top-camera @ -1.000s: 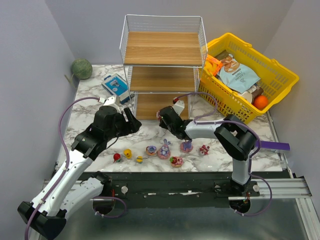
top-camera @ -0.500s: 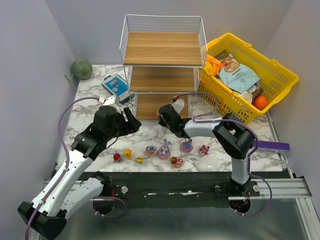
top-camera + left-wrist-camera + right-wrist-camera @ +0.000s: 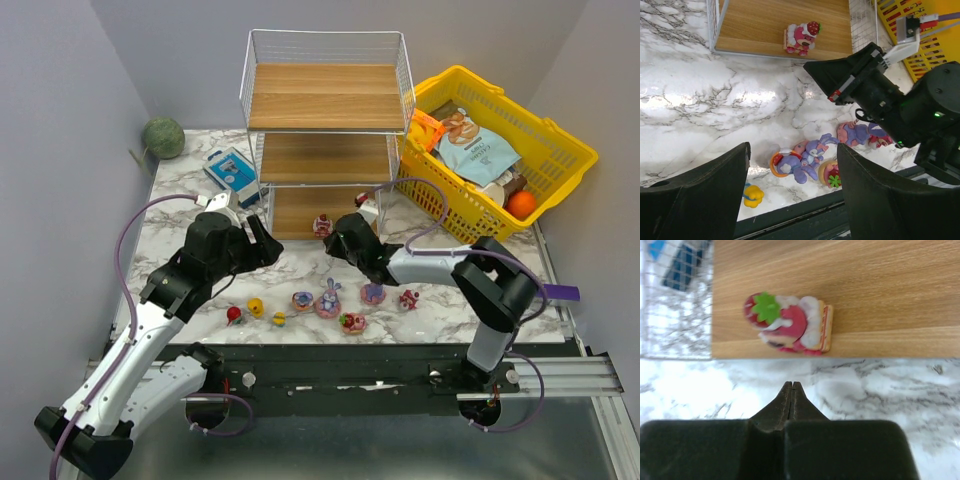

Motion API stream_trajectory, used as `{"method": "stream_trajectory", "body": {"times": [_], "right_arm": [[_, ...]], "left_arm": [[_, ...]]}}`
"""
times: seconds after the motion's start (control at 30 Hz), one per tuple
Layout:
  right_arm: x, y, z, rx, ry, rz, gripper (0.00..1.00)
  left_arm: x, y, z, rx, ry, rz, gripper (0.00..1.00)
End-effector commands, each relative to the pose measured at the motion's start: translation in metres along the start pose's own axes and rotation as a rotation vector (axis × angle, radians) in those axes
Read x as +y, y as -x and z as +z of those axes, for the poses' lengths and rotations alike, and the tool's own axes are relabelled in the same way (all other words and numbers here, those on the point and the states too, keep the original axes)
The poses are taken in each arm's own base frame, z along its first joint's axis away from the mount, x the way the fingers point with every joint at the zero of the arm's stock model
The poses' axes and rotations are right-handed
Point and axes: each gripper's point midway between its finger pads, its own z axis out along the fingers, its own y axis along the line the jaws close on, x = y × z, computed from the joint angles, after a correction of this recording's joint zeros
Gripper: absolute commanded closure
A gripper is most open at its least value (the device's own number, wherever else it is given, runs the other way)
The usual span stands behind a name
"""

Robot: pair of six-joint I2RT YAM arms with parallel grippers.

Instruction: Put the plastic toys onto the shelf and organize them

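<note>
One pink-red cake toy (image 3: 790, 324) with a strawberry on top sits on the shelf (image 3: 325, 97), which stands at the middle of the table's (image 3: 190, 195) far edge. The toy rests on the bottom board (image 3: 765, 25), right at its front lip. That is the lowest, nearest spot an arm can reach without going through the wire mesh.

The right end effector (image 3: 791, 385) is clenched with nothing between its fingers. It hovers over the table just in front of that board and does not touch the toy, so the toy stands on its own.

The other plastic toys (image 3: 329, 298) lie in a loose row along the table's near edge.

The left end effector (image 3: 792, 152) hangs above that row, its fingers spread and empty. It looks ready for a pick, and it keeps to the left side, probably so the two arms do not cross.
</note>
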Motion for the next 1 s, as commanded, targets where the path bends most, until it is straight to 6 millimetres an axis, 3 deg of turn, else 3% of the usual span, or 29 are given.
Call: {"method": "stream_trajectory", "body": {"times": [0.0, 0.2, 0.33, 0.37, 0.4, 0.47, 0.53, 0.6, 0.63, 0.77, 0.97], "right_arm": [[0.029, 0.028, -0.032, -0.036, 0.137, 0.037, 0.99], [0.041, 0.043, -0.07, 0.012, 0.163, 0.023, 0.98], [0.023, 0.036, -0.094, 0.098, 0.094, -0.047, 0.84], [0.011, 0.024, -0.101, 0.143, 0.079, -0.071, 0.78], [0.015, 0.029, -0.115, 0.135, 0.134, -0.122, 0.73], [0.018, 0.011, -0.133, 0.211, 0.25, -0.214, 0.61], [0.019, 0.011, -0.152, 0.207, 0.317, -0.324, 0.54], [0.012, -0.005, -0.168, 0.258, 0.37, -0.404, 0.44], [0.015, -0.003, -0.178, 0.248, 0.395, -0.416, 0.41], [0.005, -0.026, -0.187, 0.292, 0.412, -0.51, 0.27], [0.0, -0.079, -0.192, 0.389, 0.434, -0.685, 0.25]], "left_arm": [[-0.006, 0.0, -0.005, 0.0, -0.042, -0.003, 0.2], [-0.006, -0.002, -0.004, 0.003, -0.046, -0.003, 0.18], [-0.006, -0.001, -0.004, 0.0, -0.052, 0.008, 0.14], [-0.006, -0.001, -0.004, -0.003, -0.051, 0.012, 0.14], [-0.006, 0.0, -0.003, -0.005, -0.053, 0.024, 0.13], [-0.006, 0.001, -0.002, -0.007, -0.054, 0.037, 0.12], [-0.007, 0.002, 0.001, -0.011, -0.059, 0.049, 0.1], [-0.008, 0.003, 0.002, -0.016, -0.064, 0.055, 0.1], [-0.009, 0.004, 0.004, -0.017, -0.067, 0.06, 0.09], [-0.009, 0.003, 0.009, -0.006, -0.064, 0.066, 0.04], [-0.009, 0.003, 0.012, 0.004, -0.064, 0.092, 0.01]]}}
